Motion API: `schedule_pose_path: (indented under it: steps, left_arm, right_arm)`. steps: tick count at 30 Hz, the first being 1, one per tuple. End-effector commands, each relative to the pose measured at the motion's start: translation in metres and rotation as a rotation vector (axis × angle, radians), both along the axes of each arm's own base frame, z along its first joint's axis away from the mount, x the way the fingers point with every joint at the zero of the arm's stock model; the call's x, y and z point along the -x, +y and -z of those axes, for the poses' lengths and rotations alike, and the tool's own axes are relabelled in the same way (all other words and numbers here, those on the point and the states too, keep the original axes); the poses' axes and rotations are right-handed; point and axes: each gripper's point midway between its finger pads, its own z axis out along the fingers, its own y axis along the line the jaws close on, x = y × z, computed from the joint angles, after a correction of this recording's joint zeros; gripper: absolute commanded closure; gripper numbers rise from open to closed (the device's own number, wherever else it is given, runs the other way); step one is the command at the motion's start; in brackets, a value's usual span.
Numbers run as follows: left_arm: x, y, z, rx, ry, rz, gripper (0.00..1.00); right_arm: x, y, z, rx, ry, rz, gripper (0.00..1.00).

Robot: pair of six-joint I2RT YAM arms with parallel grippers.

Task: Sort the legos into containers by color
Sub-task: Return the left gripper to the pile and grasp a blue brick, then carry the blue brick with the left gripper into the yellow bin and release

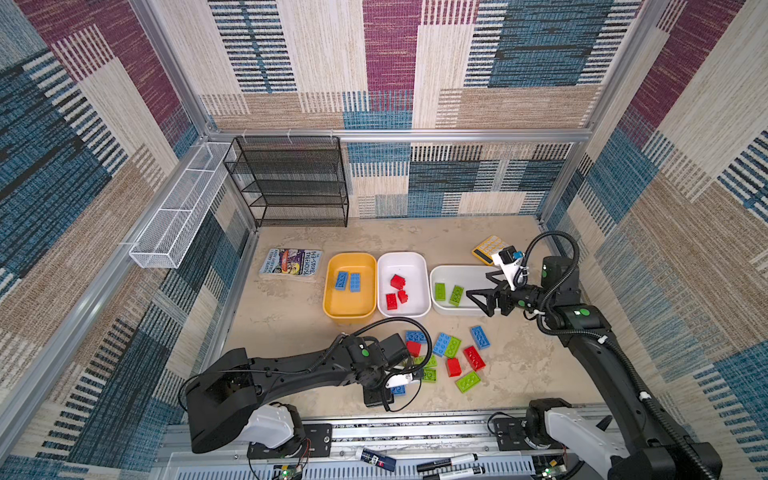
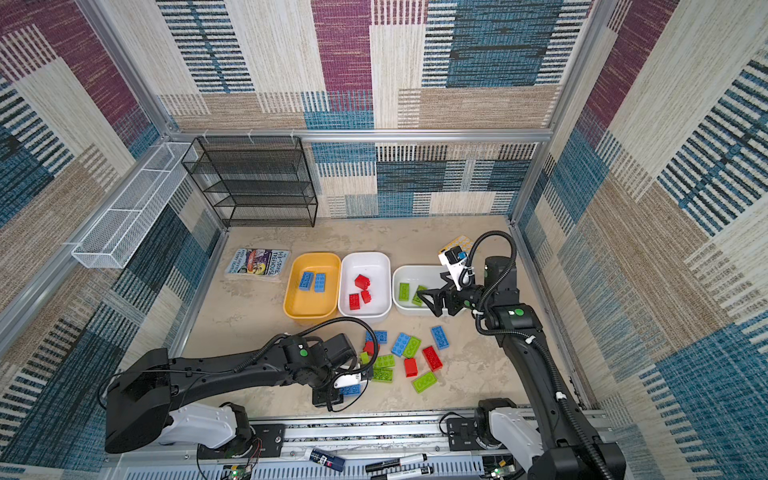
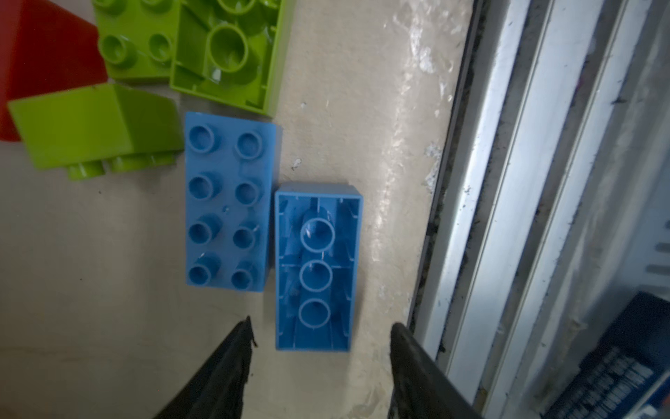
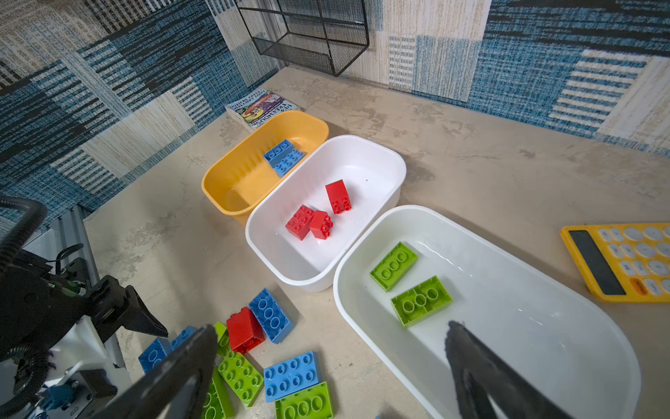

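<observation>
In the left wrist view my left gripper (image 3: 322, 326) is open, its fingertips either side of the near end of an upturned blue lego (image 3: 317, 268), with gaps on both sides. A studs-up blue lego (image 3: 228, 203) lies beside it. Loose red, blue and green legos (image 1: 453, 353) lie in front of the containers. The yellow container (image 1: 350, 305) holds two blue legos (image 1: 348, 281). The middle white container (image 1: 411, 266) holds three red ones (image 1: 397, 291). The right white container (image 1: 465, 274) holds two green ones (image 1: 448, 293). My right gripper (image 1: 482, 295) hangs open and empty over that container's front rim (image 4: 348, 290).
A book (image 1: 291, 262) lies left of the yellow container and a yellow calculator (image 1: 486, 247) sits behind the right one. A black mesh rack (image 1: 291, 183) and a white wire basket (image 1: 178, 208) stand at the back left. The metal rail (image 3: 507, 181) runs close beside the left gripper.
</observation>
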Motion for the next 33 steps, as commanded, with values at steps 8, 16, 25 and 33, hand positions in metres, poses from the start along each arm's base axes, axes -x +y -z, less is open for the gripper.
schedule_pose_path:
  steps: [8, 16, 25, 33]
  left_arm:
    - [-0.001, -0.010, 0.011, -0.010, -0.043, 0.102, 0.56]
    - [-0.001, -0.014, 0.017, -0.025, -0.046, 0.130, 0.66]
    - [-0.002, -0.006, -0.008, -0.027, -0.077, 0.150, 0.74]
    - [-0.023, 0.018, -0.060, -0.035, -0.163, 0.093, 0.74]
  right_arm:
    - [0.000, 0.001, -0.004, -0.004, -0.010, -0.012, 0.01]
    - [0.000, 0.001, -0.001, -0.003, -0.002, -0.012, 0.01]
    - [-0.001, 0.001, -0.001, -0.003, -0.003, -0.011, 0.01]
    - [-0.008, 0.003, -0.006, -0.014, -0.017, -0.013, 0.01]
